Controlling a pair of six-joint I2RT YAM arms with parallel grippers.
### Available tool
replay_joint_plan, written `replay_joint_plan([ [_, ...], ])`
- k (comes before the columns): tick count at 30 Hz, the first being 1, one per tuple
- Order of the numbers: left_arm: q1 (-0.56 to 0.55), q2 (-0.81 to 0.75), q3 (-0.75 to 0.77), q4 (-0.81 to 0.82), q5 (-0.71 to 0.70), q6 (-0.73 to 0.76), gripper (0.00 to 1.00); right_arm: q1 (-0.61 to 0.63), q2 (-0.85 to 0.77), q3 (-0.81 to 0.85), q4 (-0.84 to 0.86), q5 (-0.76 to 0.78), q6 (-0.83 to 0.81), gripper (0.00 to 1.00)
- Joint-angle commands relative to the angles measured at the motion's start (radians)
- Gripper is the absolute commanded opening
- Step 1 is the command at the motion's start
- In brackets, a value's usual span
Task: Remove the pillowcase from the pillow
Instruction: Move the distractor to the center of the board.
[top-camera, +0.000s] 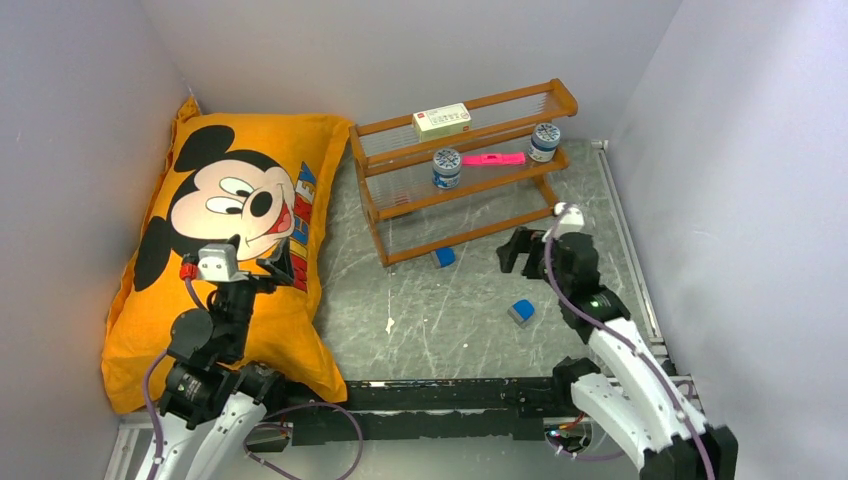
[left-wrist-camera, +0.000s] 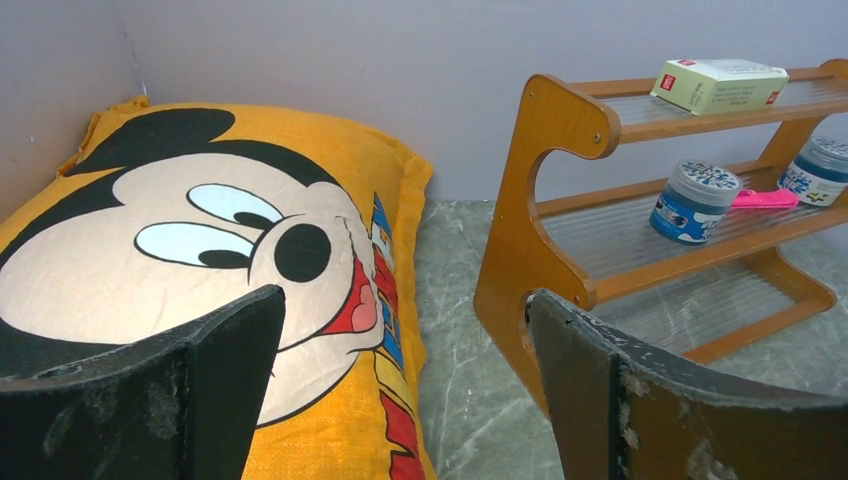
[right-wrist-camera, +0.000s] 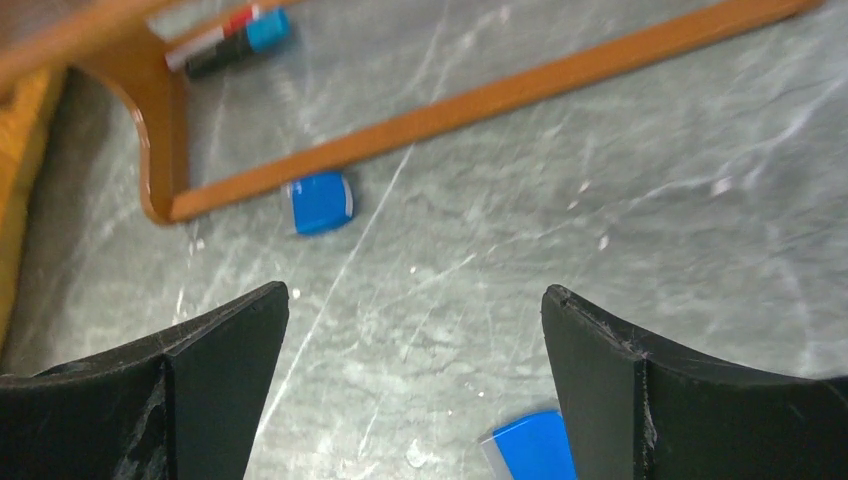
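Pillowcase (top-camera: 230, 250) lies far left on the table (top-camera: 430, 320), along the left wall, Mickey face up. It's fully stuffed: the pillow is all inside, no white showing anywhere. Can't tell from here which edge is the open end.

Left gripper (left-wrist-camera: 405, 295) hovers over the near-right part of the pillowcase, jaws wide apart, nothing in them, not touching fabric as far as I can see. The wrist view looks along the printed face toward the back wall.

Middle: a wooden rack (top-camera: 470, 170) with a box and jars stands just right of the pillowcase. Two small blue blocks (top-camera: 443, 257) sit on the table in front of it. Not task items.

Right gripper (right-wrist-camera: 415, 290) is well apart from the pillowcase, over bare table near the rack's right end, jaws spread too, empty.

My read: opening step, nothing gripped, removal not begun.

Next move needs the open end found. One gripper should pinch the cover fabric only, at that hem. The other pins or pulls the pillow through it. The right arm has a long way to come over, and the rack sits close to its path.
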Motion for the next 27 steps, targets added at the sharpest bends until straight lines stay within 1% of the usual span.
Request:
replay_joint_plan([
  [1, 0.004, -0.024, -0.003, 0.026, 0.002, -0.003, 0.97, 0.1, 0.136, -0.022, 0.13, -0.027, -0.016, 1.0],
  [4, 0.004, -0.025, -0.003, 0.024, 0.0, -0.004, 0.97, 0.199, 0.252, -0.002, 0.197, -0.001, -0.02, 1.0],
  [7, 0.004, -0.031, -0.003, 0.025, 0.005, -0.004, 0.97, 0.265, 0.373, 0.011, 0.25, -0.001, -0.021, 1.0],
  [13, 0.002, -0.045, -0.005, 0.021, 0.001, -0.004, 0.97, 0.313, 0.543, 0.061, 0.302, 0.01, -0.037, 1.0],
  [19, 0.002, -0.052, -0.005, 0.02, -0.006, -0.004, 0.97, 0.381, 0.712, 0.134, 0.333, 0.107, -0.058, 1.0],
  [23, 0.001, -0.056, -0.006, 0.02, -0.007, -0.004, 0.97, 0.428, 0.796, 0.172, 0.357, 0.185, -0.081, 1.0],
  [27, -0.003, -0.055, -0.008, 0.02, -0.007, -0.004, 0.97, 0.466, 0.873, 0.194, 0.414, 0.23, -0.09, 1.0],
])
